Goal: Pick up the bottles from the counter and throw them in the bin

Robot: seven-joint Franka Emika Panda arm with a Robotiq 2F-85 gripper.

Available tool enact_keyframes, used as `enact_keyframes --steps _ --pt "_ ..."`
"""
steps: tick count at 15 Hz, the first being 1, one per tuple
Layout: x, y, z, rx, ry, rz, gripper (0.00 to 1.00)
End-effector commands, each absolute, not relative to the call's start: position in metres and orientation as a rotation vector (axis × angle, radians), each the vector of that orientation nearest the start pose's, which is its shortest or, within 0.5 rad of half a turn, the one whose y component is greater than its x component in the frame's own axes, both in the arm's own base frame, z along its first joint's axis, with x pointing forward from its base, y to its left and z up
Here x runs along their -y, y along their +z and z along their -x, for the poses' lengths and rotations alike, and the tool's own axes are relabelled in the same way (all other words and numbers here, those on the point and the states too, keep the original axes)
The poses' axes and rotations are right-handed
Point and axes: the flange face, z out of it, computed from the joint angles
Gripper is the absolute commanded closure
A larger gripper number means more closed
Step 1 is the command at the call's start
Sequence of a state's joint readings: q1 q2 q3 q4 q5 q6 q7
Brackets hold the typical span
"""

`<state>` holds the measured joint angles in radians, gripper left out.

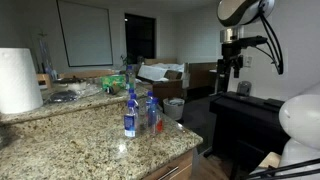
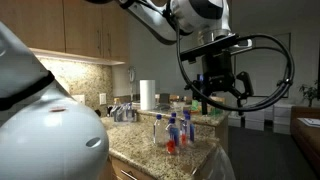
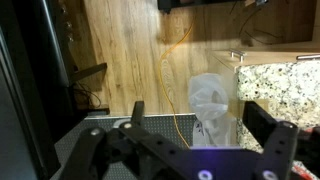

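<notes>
Exterior view, counter: speckled granite counter (image 1: 90,135) fills the foreground, with a paper-towel roll (image 1: 15,80) upright at its far end.
Exterior view, bottles: blue-labelled bottle (image 1: 130,115) and red-labelled bottle (image 1: 153,110) stand upright, close together, near the counter's edge. Neither is held.
Exterior view, bin: pale bin (image 1: 173,108) sits just beyond the bottles, off the counter's end.
Exterior view, gripper: gripper (image 1: 232,68) hangs high, well apart from the bottles, above a black cabinet (image 1: 250,120).
Exterior view, bottles: bottles (image 2: 172,130) stand upright on the counter (image 2: 150,155), with the roll (image 2: 147,95) behind them.
Exterior view, gripper: gripper (image 2: 220,95) is in the air past the counter's end, jaws spread and empty.
Wrist view, gripper: gripper (image 3: 196,110) has its fingers (image 3: 265,128) wide apart with nothing between them.
Wrist view, bag: clear plastic bag hangs below, beside the counter corner (image 3: 285,80).
</notes>
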<state>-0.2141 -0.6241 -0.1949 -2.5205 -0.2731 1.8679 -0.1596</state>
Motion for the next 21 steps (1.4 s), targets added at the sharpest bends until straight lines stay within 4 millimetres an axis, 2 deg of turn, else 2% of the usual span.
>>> enact_keyframes --steps 1,7,8,10,12,14,18,21 --pt "0.166 0.480 -0.321 -0.207 0.115 3.265 0.00" --pt "0.166 0.480 -0.321 -0.207 0.115 3.265 0.00" --pt "0.164 0.479 -0.326 -0.265 0.057 3.286 0.00" --pt "0.156 0.480 -0.344 -0.301 -0.045 3.299 0.00" --pt "0.138 0.481 -0.371 -0.282 -0.169 3.286 0.00" --pt "0.114 0.472 -0.401 -0.173 -0.233 3.254 0.00" --pt "0.037 0.450 -0.455 0.071 -0.209 3.118 0.00" --pt "-0.019 0.445 -0.490 0.231 -0.177 3.025 0.00"
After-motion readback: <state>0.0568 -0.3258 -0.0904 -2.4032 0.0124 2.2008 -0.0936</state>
